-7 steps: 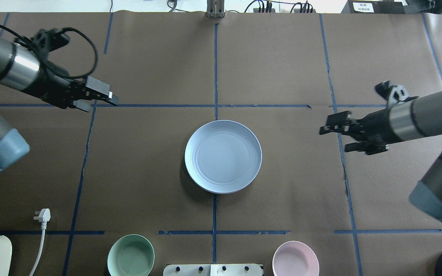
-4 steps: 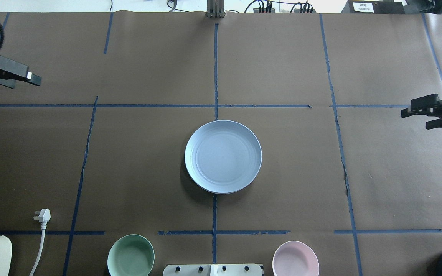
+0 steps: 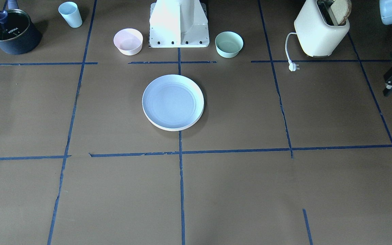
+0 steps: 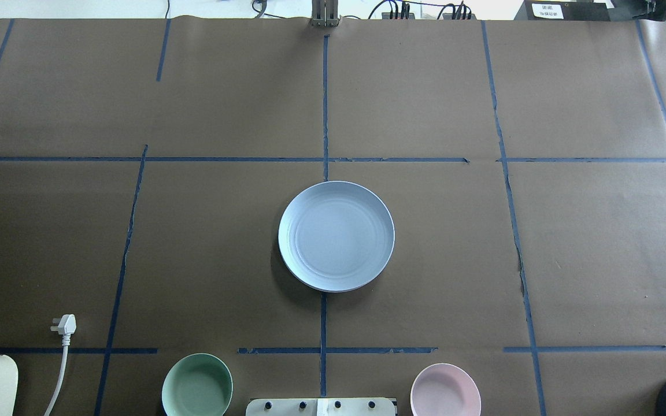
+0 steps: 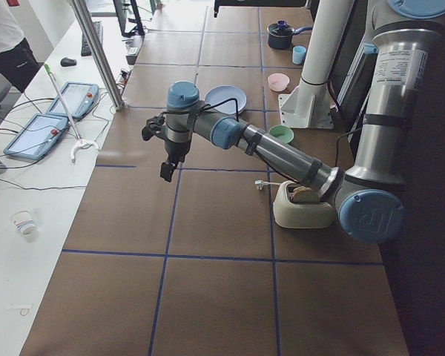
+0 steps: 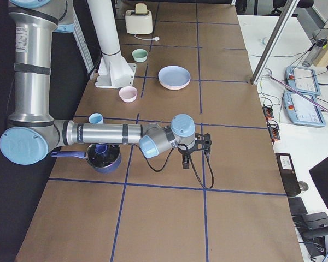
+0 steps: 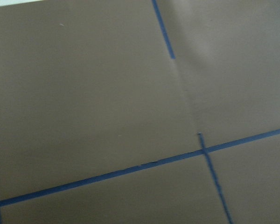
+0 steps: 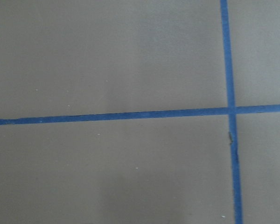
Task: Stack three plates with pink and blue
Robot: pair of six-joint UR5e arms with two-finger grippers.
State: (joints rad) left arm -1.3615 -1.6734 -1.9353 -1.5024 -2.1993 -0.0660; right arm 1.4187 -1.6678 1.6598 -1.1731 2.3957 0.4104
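Note:
The light blue plate [image 4: 336,236] lies at the table's centre, on top of a stack [image 3: 170,101]. A cream rim [image 3: 168,129] shows beneath it in the front view; the pink plate is hidden. The stack also shows in the side views [image 5: 225,99] [image 6: 174,77]. My left gripper [image 3: 391,85] is cut off at the front view's right edge, far from the plates, and hangs over bare table [image 5: 165,172]; I cannot tell whether it is open. My right gripper [image 6: 187,162] hangs over bare table at the other end; I cannot tell its state. Neither holds anything.
A mint-green bowl [image 4: 197,385] and a small pink bowl [image 4: 445,390] flank the robot base [image 3: 179,23]. A toaster [image 3: 320,29] with its plug [image 4: 64,325] stands on my left, a dark pot [image 3: 11,32] and a blue cup [image 3: 70,14] on my right.
Both arms have pulled outward, away from the centre, and have left the overhead view. The plate stack has not moved.

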